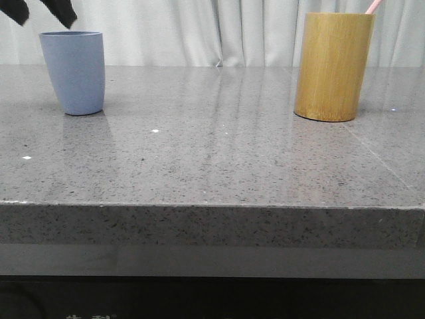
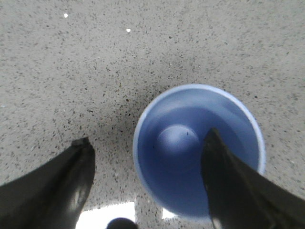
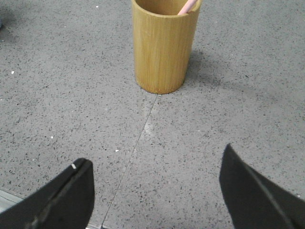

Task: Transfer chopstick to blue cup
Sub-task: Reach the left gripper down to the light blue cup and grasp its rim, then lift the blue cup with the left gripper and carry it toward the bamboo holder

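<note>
The blue cup [image 1: 74, 72] stands upright at the far left of the table. In the left wrist view its inside [image 2: 181, 143] looks empty. My left gripper [image 1: 43, 14] hovers just above the cup, open and empty; in its wrist view [image 2: 147, 143] one finger is over the cup's mouth and the other over the table beside it. A pale-pink chopstick end [image 1: 374, 6] sticks out of the tan bamboo holder [image 1: 332, 66] at the far right, also seen in the right wrist view [image 3: 188, 5]. My right gripper [image 3: 156, 157] is open and empty, well short of the holder [image 3: 164, 47].
The grey speckled stone table [image 1: 212, 153] has its front edge close to the camera. A thin seam [image 3: 138, 138] runs across the top from the holder's base. White curtains [image 1: 219, 30] hang behind the table.
</note>
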Motion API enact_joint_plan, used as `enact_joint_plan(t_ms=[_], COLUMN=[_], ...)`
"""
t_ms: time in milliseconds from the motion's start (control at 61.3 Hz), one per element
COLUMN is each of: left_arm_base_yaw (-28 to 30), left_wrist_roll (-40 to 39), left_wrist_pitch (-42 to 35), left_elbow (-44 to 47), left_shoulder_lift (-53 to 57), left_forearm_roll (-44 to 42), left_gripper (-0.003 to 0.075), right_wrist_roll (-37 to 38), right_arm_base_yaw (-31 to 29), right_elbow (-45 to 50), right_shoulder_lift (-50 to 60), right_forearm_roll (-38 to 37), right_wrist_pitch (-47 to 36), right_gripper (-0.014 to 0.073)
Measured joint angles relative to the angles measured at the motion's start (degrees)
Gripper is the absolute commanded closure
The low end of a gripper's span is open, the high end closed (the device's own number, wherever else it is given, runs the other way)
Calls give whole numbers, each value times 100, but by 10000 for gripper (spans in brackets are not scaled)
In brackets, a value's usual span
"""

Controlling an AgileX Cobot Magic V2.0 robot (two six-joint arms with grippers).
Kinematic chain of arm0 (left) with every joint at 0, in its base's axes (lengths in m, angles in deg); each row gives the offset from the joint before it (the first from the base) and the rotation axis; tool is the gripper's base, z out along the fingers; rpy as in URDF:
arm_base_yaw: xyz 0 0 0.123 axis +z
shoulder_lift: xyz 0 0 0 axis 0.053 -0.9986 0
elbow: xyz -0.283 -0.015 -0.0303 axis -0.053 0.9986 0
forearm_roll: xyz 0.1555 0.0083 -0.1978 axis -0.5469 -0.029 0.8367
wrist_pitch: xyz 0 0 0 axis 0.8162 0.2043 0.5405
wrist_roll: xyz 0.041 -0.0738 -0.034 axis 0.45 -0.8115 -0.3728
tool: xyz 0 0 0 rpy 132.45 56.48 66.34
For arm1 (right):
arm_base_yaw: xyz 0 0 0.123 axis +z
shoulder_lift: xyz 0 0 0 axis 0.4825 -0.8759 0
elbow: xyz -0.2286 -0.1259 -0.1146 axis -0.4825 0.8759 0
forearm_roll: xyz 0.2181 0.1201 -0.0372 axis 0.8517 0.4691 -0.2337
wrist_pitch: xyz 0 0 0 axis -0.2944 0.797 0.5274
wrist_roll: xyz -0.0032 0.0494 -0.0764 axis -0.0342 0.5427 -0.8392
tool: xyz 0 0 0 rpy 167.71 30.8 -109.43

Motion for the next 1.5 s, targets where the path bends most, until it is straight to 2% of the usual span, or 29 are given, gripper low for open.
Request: enact_joint_plan(t_ms=[180,294,424,604,963,1371,1502], left_arm_base_yaw=[0,0,0,0,-165,-1511,-1756], left_wrist_roll=[0,0,0,0,0,0,0], left_wrist_pitch=[152,241,271,274,394,89,28], left_elbow=[-244,-288,-288,-297,-667,-876,-876], left_shoulder_lift=[-424,-532,-585,-593,-619,-619,-619], left_forearm_roll=[0,0,-4,-4,148,246,207], left_gripper=[282,392,559,735,739,739,739], right_wrist_roll=[-2,-2,-13,-13,-13,-13,-13], right_arm_base_yaw=[0,0,0,0,0,0,0], right_elbow=[0,0,0,0,0,0,0], right_shoulder_lift=[0,0,0,0,0,0,0], right_forearm_roll=[0,0,0,0,0,0,0], right_wrist_pitch=[0,0,0,0,0,9,73], right_gripper=[36,36,36,36,36,36,36])
